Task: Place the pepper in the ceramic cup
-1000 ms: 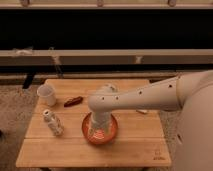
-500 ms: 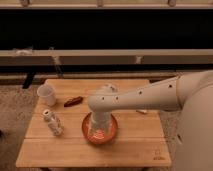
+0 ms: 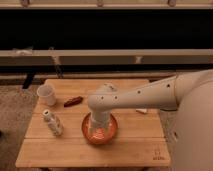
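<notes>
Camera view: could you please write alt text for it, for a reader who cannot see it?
A white robot arm reaches from the right across a wooden table, its gripper pointing down over an orange bowl. A dark red pepper lies behind and left of the bowl, apart from a white ceramic cup farther left; a white bottle stands front left.

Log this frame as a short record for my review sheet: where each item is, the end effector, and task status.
surface: wooden table
cup: white, upright, far left of the table
pepper: lying on the table just right of the cup, not touching it
bottle: white, nearer the camera than the cup, left of the bowl
bowl: orange, mid-table
end effector: pointing down over the bowl, open, holding nothing
status: pepper not yet picked up
</notes>
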Action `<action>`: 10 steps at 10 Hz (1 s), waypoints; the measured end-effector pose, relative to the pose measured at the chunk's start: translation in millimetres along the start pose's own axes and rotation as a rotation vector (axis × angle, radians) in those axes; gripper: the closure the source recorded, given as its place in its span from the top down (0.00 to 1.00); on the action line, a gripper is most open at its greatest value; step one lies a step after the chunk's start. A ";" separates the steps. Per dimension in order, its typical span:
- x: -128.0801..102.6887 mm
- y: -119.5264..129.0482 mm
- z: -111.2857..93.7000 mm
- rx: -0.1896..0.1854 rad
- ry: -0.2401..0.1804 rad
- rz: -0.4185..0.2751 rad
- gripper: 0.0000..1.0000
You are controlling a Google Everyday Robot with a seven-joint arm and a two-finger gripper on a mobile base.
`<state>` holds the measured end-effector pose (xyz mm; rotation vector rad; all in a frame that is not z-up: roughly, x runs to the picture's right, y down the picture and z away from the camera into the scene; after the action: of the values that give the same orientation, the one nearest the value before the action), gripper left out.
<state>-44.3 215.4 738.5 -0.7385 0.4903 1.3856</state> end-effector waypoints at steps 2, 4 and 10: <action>-34.1 17.2 1.1 0.016 -0.022 -0.112 0.65; -69.0 39.1 -0.4 0.028 -0.053 -0.208 0.65; -159.7 77.2 -13.8 0.083 -0.150 -0.532 0.65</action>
<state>-141.5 96.0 827.6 -0.6332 0.2076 0.9076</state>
